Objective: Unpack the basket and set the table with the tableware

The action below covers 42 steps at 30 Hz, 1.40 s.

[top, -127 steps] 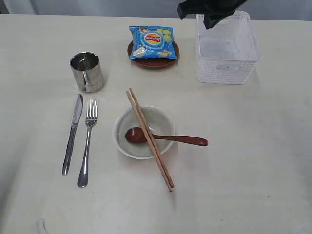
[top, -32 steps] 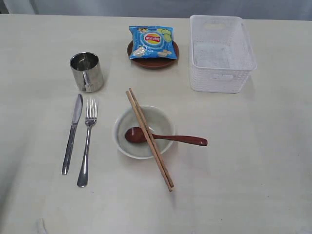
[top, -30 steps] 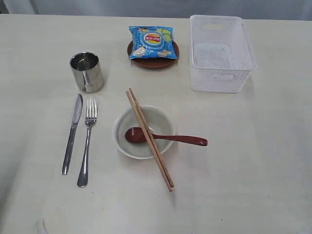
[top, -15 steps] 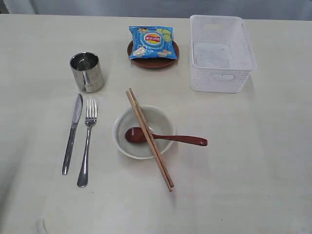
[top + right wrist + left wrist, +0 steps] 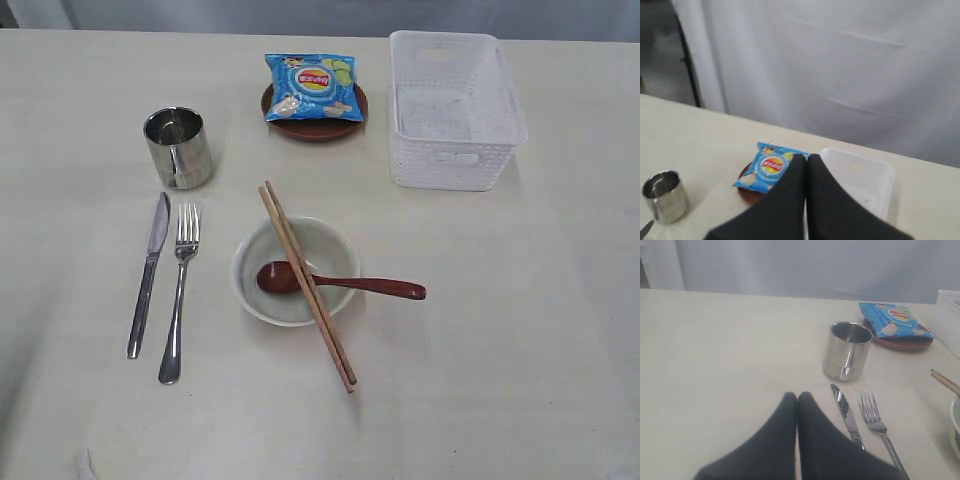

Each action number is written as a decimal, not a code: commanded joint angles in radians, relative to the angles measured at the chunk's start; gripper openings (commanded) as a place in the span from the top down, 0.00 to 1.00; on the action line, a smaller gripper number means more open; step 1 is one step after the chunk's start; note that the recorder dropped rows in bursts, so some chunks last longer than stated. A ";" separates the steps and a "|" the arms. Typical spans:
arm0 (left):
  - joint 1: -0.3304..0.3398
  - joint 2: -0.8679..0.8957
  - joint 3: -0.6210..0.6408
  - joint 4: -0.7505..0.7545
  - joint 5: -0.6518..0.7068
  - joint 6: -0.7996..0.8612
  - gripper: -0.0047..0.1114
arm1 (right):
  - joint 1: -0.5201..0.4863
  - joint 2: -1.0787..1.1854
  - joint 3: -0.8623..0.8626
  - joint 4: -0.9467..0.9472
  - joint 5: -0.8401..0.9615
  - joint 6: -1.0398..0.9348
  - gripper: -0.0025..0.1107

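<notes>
The white basket stands empty at the back right of the table. A steel mug, knife and fork lie on the left. Near the middle sits the cream bowl, with the wooden spoon in it and chopsticks laid across. The brown plate carries a blue chip bag. My left gripper is shut and empty, beside the knife and short of the mug. My right gripper is shut and empty, high up and short of the basket.
Neither arm shows in the exterior view. The table's far edge runs just behind the basket and plate. A white curtain hangs behind the table.
The right arm, over the basket four seconds ago, has left the exterior view. The basket now sits slightly left of and nearer than its earlier place. Over the last second nothing on the table moved.
</notes>
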<state>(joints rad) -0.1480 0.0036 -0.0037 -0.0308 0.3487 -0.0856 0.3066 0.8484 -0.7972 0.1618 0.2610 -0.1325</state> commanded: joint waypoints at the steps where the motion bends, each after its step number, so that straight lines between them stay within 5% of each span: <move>1: -0.005 -0.004 0.004 0.001 -0.002 0.003 0.96 | -0.167 -0.168 0.089 -0.002 0.015 0.036 0.98; 7: -0.005 -0.004 0.004 0.001 -0.002 0.003 0.96 | -0.314 -0.393 0.308 -0.030 0.005 0.034 0.98; 16: -0.005 -0.004 0.004 0.001 -0.002 0.003 0.96 | -0.314 -0.761 0.797 -0.028 -0.142 0.074 0.98; 27: -0.005 -0.004 0.004 0.001 -0.002 0.003 0.96 | -0.211 -0.848 0.797 -0.081 -0.010 0.080 0.98; 42: -0.005 -0.004 0.004 0.001 -0.002 0.003 0.96 | -0.235 -0.848 0.797 -0.115 0.088 0.084 0.98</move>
<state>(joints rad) -0.1480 0.0036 -0.0037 -0.0308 0.3487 -0.0856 0.0752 0.0069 -0.0038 0.0584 0.3454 -0.0469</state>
